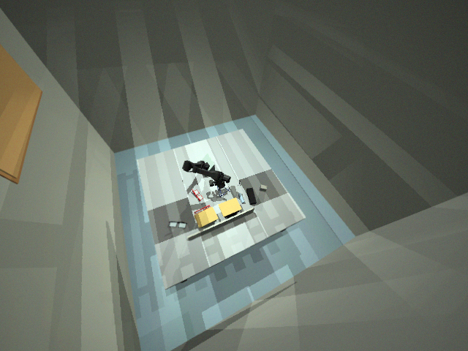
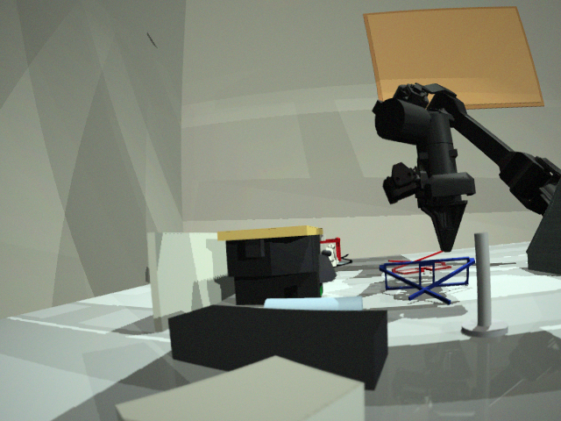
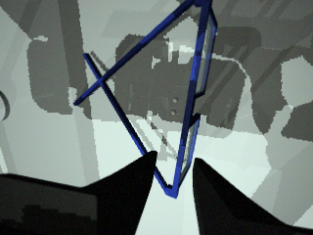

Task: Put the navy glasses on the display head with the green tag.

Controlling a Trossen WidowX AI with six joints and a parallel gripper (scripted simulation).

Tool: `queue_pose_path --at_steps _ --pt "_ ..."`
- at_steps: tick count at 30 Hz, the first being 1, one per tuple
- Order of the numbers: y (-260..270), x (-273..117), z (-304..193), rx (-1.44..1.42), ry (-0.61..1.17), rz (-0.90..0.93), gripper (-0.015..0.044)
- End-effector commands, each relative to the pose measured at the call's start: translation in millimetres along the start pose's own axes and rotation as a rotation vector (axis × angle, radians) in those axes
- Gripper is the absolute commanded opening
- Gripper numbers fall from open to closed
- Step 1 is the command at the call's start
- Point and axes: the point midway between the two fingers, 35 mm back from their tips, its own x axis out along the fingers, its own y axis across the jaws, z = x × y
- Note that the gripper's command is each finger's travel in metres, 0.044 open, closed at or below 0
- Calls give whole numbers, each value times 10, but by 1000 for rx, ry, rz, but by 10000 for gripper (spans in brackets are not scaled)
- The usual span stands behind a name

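The navy glasses (image 1: 224, 191) (image 2: 424, 288) (image 3: 194, 73) stand on the table with their lens frame upright and their temples crossed. My gripper (image 2: 447, 250) (image 3: 174, 160) is partly open and empty, just above the glasses. In the wrist view its fingertips lie to either side of one hinge end. Two display heads with yellow tops stand side by side, the right one (image 1: 229, 207) (image 2: 272, 267) and the left one (image 1: 206, 217). A sliver of green (image 2: 321, 289) shows low at the right head's front edge. Red glasses (image 1: 204, 208) (image 2: 337, 245) are at the left head's front.
A pale panel (image 1: 221, 223) (image 2: 156, 281) stands behind the heads. A black box (image 1: 251, 196) (image 2: 276, 335), a light blue cylinder (image 1: 241, 198) (image 2: 312, 303), a beige block (image 1: 262, 187) and a grey post (image 2: 483, 281) stand to the right. Other red glasses (image 1: 197, 194) and black glasses (image 1: 177, 224) lie left.
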Motion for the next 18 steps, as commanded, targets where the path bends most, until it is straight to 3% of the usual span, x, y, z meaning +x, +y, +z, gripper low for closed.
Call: queue_pose_path --at_steps 1,18 --pt "-18 78 -4 -4 1 -7 120" --pt "-68 344 -16 -3 1 -10 120"
